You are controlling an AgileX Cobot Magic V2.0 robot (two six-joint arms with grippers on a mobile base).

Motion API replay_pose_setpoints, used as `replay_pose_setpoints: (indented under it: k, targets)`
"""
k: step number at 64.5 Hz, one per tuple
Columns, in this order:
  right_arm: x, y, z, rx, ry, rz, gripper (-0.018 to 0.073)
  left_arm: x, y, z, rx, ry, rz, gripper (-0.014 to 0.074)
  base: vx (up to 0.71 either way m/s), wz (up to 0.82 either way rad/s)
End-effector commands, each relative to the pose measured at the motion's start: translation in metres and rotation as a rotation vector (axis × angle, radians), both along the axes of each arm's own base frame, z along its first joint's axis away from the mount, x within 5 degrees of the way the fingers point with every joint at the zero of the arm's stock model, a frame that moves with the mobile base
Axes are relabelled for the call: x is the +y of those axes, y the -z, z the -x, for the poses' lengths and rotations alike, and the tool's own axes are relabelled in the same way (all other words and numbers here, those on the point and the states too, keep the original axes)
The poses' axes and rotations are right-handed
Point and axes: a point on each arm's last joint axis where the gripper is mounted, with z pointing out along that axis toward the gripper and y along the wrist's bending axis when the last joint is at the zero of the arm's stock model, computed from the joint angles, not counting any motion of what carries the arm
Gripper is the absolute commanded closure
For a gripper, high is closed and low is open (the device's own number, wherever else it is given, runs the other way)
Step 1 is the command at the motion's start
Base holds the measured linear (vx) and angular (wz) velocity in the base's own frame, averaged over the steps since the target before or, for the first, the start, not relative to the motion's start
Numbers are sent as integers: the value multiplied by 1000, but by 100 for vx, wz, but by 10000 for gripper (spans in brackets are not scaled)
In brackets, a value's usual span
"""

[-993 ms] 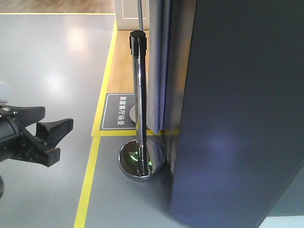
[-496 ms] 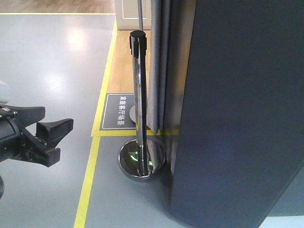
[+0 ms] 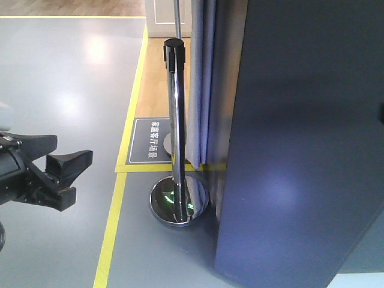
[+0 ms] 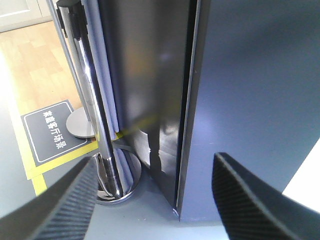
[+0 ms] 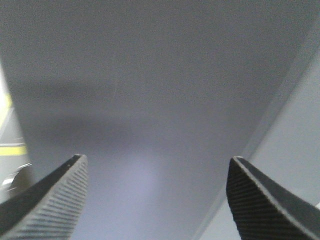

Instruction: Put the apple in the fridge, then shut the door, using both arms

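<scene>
The apple is out of view. The door (image 3: 300,150) shows its dark grey outer face across the right of the front view. In the left wrist view the door (image 4: 250,90) meets the fridge's glossy dark side (image 4: 150,75) along a thin seam. My left gripper (image 3: 81,174) is open and empty, low at the left and apart from the fridge; in its own view the left gripper (image 4: 155,160) frames the door's bottom corner. My right gripper (image 5: 156,159) is open and empty, close to the door's outer face (image 5: 150,75).
A chrome barrier post (image 3: 176,120) on a round base (image 3: 179,201) stands just left of the fridge, with a grey curtain (image 3: 201,78) behind it. Yellow floor tape (image 3: 114,222) and a dark floor sign (image 3: 151,140) lie on the grey floor.
A small dark shape has appeared at the right edge of the front view, against the door. The left gripper has not moved.
</scene>
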Motion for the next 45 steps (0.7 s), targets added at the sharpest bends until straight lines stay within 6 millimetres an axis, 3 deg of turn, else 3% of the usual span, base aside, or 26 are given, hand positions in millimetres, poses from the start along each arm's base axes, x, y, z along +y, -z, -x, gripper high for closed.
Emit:
replay_pose_setpoints:
  k: [1, 10, 18, 45]
  targets:
    - [6, -19, -30, -88, -10, 70, 12, 2, -13, -1, -56, -36, 38, 132, 0, 0]
    - [9, -19, -72, -91, 9, 56, 12, 2, -13, -1, -56, -36, 38, 132, 0, 0]
    - [-2, -16, -104, -113, 25, -65, 12, 2, -13, -1, -56, -36, 38, 132, 0, 0]
    - [-37, 11, -179, -194, -63, -187, 12, 2, -13, -1, -56, -37, 38, 132, 0, 0]
